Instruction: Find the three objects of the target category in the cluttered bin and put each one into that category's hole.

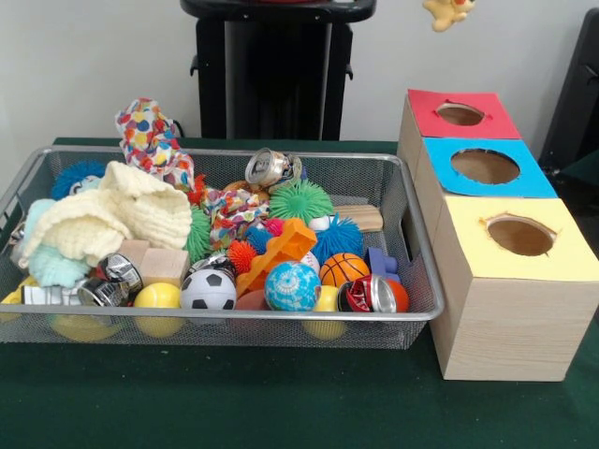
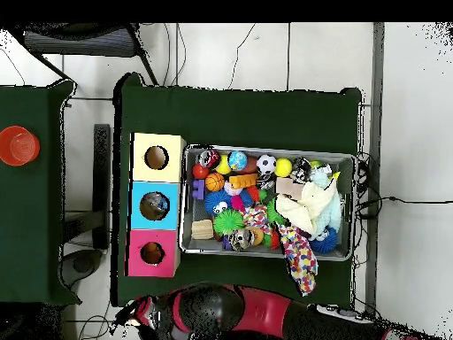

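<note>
Gripper [image 2: 149, 312] nr red box [image 1: 459, 114]; yellow toy [image 1: 447, 11] beyond it.

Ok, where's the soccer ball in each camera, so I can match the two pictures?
Front view: the soccer ball lies against the bin's near rim, between a yellow ball and the blue globe ball.
Overhead view: the soccer ball lies along the bin's top rim, left of the yellow ball.
Shared landmark: the yellow-topped box, at the bin's end.
</note>
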`<state>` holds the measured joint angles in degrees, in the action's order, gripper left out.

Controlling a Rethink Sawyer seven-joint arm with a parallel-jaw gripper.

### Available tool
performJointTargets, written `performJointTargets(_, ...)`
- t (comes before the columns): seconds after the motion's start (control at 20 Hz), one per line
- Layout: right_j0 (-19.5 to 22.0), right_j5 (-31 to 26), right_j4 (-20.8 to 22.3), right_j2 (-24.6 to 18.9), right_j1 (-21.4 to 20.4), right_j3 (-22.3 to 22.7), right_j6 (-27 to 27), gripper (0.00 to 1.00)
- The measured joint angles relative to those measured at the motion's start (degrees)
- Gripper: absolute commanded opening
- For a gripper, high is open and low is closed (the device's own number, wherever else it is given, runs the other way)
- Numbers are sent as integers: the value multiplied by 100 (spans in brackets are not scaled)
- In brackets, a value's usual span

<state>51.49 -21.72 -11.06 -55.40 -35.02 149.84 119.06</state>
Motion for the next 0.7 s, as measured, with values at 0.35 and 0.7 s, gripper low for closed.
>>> performJointTargets(0.35,-45,-438,0,207,320,-360,0,0)
performJointTargets(0.7,-165,-438,47,372,716,-739,0,0)
